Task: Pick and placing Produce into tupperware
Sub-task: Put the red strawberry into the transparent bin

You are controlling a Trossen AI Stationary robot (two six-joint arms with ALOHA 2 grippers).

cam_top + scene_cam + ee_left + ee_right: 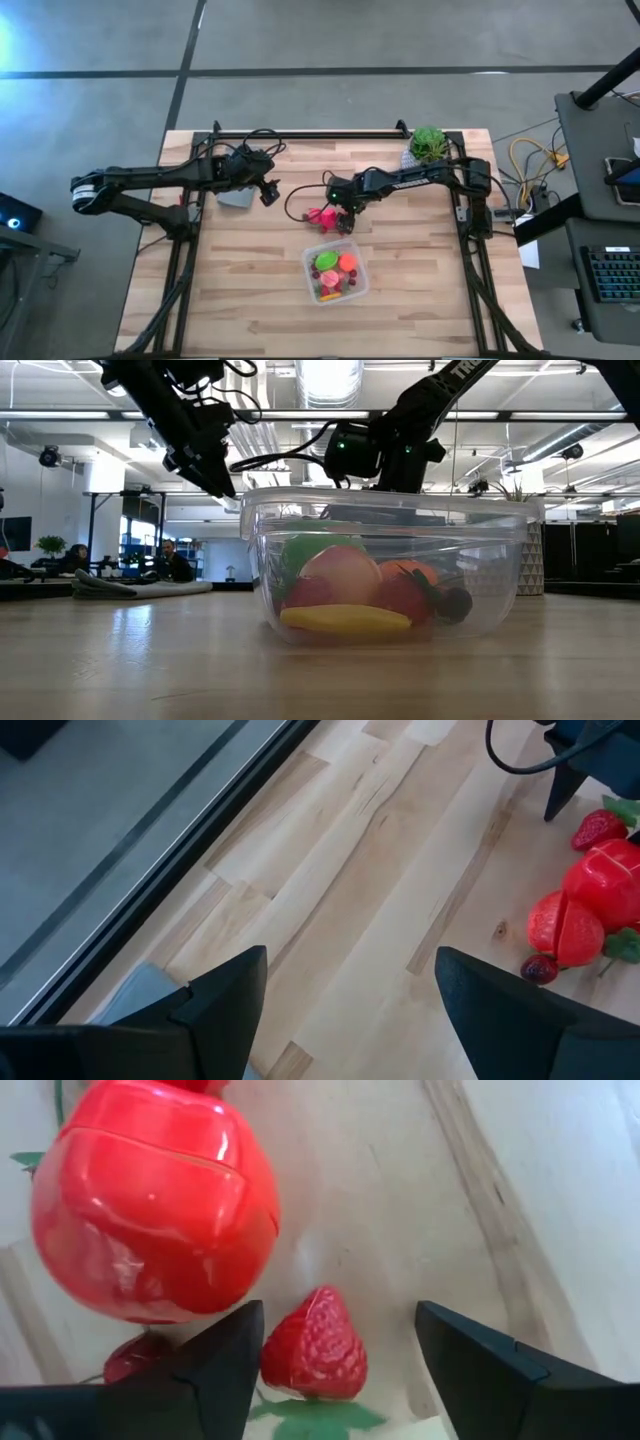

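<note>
The right claw (335, 1355) hangs open and empty over a small toy strawberry (313, 1345) mid-table, beside a glossy red fruit (150, 1220). The strawberry looks light, hard and slippery: pinch across its widest part. The left claw (345, 995) waits open near the table's far-left edge.

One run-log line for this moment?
right pincer: open, over strawberry | left pincer: open, empty, waiting near grey cloth | tupperware: partly filled
</note>
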